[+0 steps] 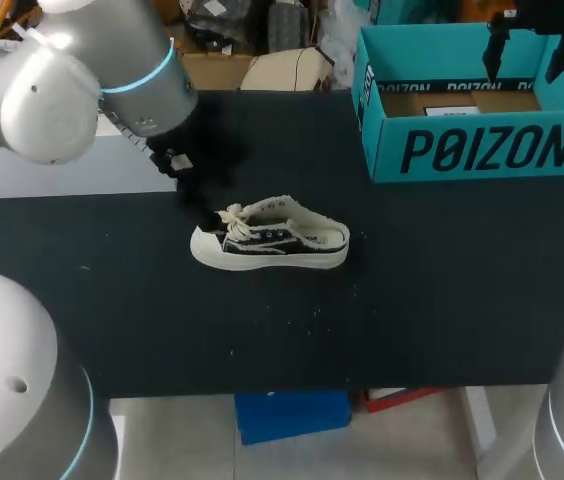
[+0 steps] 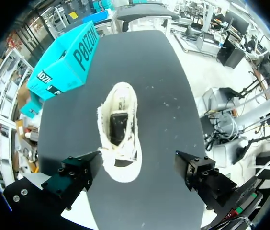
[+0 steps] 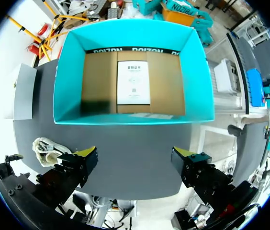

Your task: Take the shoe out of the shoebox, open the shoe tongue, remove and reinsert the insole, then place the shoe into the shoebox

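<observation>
A low black-and-cream shoe (image 1: 272, 240) with cream laces stands on its sole mid-table, toe toward the left. In the left wrist view the shoe (image 2: 120, 136) lies below my left gripper (image 2: 137, 175), toe end nearest it; the fingers (image 2: 75, 175) stand wide apart and touch nothing. A dark tongue shows inside the shoe. My left arm (image 1: 82, 80) comes in at the back left. The teal shoebox (image 1: 462, 150) stands open at the back right. Above it my right gripper (image 1: 532, 55) hangs open. Ahead of the right gripper (image 3: 135, 158) the shoebox (image 3: 132, 117) shows a brown floor with a white sheet.
The black table (image 1: 412, 300) has free room in front of the shoe and to its right. A pale grey board (image 1: 52, 170) lies at the table's back left, under my left arm. Beside the right gripper's finger the shoe (image 3: 46, 148) shows in part.
</observation>
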`<state>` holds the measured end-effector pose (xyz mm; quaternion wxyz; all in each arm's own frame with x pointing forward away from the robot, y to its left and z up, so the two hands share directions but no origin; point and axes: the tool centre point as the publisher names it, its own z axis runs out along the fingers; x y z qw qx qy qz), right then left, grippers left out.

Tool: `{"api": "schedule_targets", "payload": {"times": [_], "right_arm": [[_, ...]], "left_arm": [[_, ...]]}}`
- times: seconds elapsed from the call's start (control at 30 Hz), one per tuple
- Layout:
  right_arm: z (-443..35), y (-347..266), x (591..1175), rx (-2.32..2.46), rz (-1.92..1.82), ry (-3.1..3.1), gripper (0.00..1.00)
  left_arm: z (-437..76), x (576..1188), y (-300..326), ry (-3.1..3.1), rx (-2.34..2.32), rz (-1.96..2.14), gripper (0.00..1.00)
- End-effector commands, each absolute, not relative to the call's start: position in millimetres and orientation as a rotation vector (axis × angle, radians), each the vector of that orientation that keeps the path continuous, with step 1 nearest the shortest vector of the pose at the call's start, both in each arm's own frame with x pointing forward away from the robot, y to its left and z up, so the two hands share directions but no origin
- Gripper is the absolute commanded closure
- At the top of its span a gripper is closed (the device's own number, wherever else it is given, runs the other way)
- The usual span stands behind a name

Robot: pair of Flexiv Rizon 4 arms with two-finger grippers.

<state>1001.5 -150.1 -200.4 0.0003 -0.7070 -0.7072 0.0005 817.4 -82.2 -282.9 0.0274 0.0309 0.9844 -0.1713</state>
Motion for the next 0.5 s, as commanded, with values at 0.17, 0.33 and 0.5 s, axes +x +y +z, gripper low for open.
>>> {"api": "schedule_targets", "payload": {"times": [0.17,0.33,0.5], "right_arm": [[-200.3,-150.1,1001.3,-2.221,0.002,-2.221,0.00],[-200.3,-150.1,1001.3,-2.221,0.002,-2.221,0.00],[-200.3,-150.1,1001.3,-2.221,0.002,-2.221,0.00]], "left_arm": [[-295.3,822.4,-57.7,2.888,0.062,-1.041,0.00],[-295.3,822.4,-57.7,2.888,0.062,-1.041,0.00],[-295.3,822.4,-57.7,2.888,0.062,-1.041,0.00]]}}
